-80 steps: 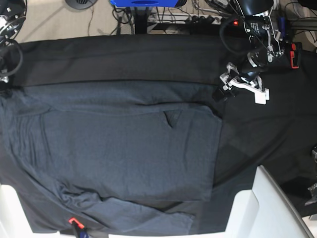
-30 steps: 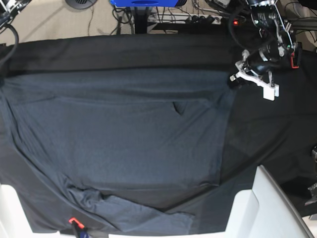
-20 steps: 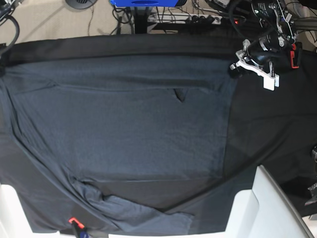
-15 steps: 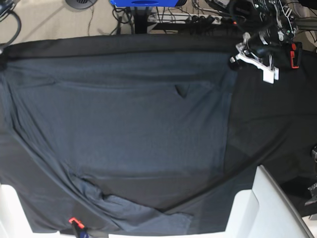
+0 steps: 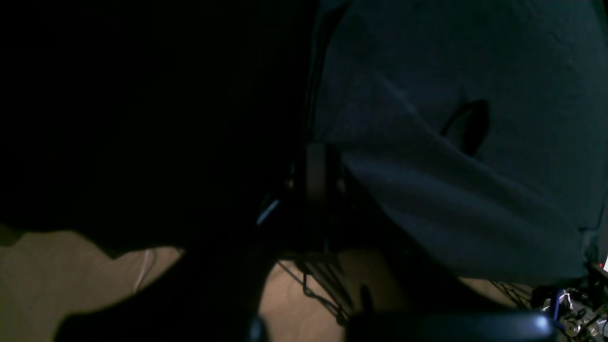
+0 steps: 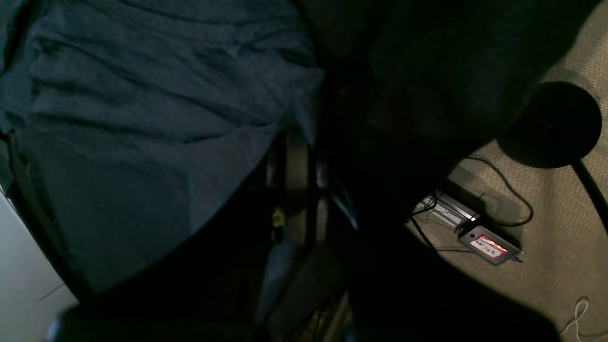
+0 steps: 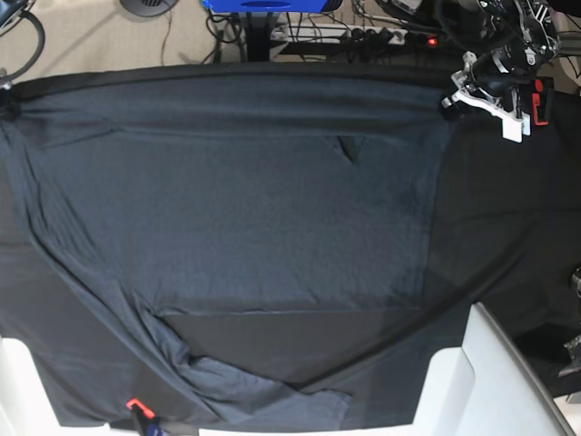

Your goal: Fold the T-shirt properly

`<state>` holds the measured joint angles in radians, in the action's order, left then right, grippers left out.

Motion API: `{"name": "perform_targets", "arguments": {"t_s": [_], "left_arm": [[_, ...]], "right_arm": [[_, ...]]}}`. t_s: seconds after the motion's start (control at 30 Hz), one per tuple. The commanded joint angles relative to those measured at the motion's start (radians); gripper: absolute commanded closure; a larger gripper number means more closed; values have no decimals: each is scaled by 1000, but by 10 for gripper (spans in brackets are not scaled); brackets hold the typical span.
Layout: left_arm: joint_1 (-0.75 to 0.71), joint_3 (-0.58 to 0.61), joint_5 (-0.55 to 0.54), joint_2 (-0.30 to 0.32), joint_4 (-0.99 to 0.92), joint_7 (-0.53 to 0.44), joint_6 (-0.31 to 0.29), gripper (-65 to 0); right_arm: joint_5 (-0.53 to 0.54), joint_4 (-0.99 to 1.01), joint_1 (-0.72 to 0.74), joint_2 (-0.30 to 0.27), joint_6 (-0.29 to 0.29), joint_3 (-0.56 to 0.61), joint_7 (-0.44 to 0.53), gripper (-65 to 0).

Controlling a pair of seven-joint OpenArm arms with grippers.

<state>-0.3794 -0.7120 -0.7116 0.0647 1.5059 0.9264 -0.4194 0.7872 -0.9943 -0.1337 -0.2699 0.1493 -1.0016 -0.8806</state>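
Observation:
The dark grey T-shirt (image 7: 245,200) lies spread over the black tablecloth (image 7: 508,209), its far edge stretched taut along the table's back. My left gripper (image 7: 451,102) is at the back right, shut on the shirt's far right corner. In the left wrist view its fingers (image 5: 316,171) pinch the edge of the T-shirt (image 5: 451,142). In the right wrist view my right gripper (image 6: 297,156) is shut on the edge of the T-shirt (image 6: 142,118); in the base view it sits at the back left edge, mostly out of frame. A loose bunched sleeve (image 7: 254,395) trails at the front.
White blocks stand at the front right (image 7: 490,381) and front left (image 7: 18,391). A red clip (image 7: 134,404) sits at the front edge. Behind the table are a blue object (image 7: 263,4), floor cables (image 7: 363,36), a black round base (image 6: 551,123) and a small labelled box (image 6: 489,247).
Both grippers have moved toward the table's back, the left one also rightward, dragging the shirt's far edge with them. The shirt has slid back and lies flatter and more stretched.

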Motion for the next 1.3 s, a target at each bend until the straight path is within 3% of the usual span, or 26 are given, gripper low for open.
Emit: {"name": "perform_targets", "arguments": {"t_s": [0.0, 0.27, 0.67, 0.73, 0.97, 1.13, 1.2, 1.27], "left_arm": [[-2, -5, -9, 10, 12, -19, 0, 0], [4, -7, -9, 14, -26, -20, 0, 0], [0, -8, -9, 16, -23, -20, 0, 0], [0, -8, -9, 16, -23, -20, 0, 0], [4, -7, -9, 14, -29, -20, 0, 0], [7, -7, -7, 14, -29, -20, 0, 0], [7, -7, -7, 14, -29, -20, 0, 0], [6, -7, -7, 16, -29, -20, 0, 0]], "right_arm": [[13, -41, 1, -27, 6, -6, 13, 0], [10, -197, -20, 47, 0, -6, -35, 0], [8, -139, -20, 44, -1, -10, -27, 0], [7, -139, -22, 45, -1, -55, -27, 0], [-82, -139, -17, 47, -3, -110, -35, 0], [-82, -137, -17, 47, -3, -104, -36, -5], [-82, -137, -17, 47, -3, -104, -41, -41], [-81, -137, -14, 47, -3, -104, -64, -143]]}}
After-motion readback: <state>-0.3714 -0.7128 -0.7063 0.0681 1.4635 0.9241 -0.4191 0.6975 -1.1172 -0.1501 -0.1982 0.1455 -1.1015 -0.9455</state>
